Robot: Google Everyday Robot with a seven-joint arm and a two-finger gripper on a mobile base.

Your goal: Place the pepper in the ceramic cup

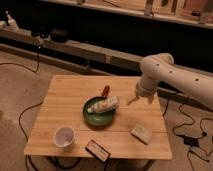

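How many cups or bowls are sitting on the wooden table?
2. The ceramic cup stands near the pictured front-left corner of the table; the green bowl sits mid-table, with the gripper beside it, picture-right. None seems hidden.

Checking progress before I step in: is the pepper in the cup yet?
No, the pepper lies on the table behind the bowl, the cup stands front-left, and the tool hovers right of the bowl.

A wooden table [70, 100] bears a green bowl [100, 121], a pepper [105, 91] just behind it, a white cup [64, 137] front left, a dark box [97, 150] and a pale block [141, 133]; the gripper [132, 99] hangs right of the bowl.
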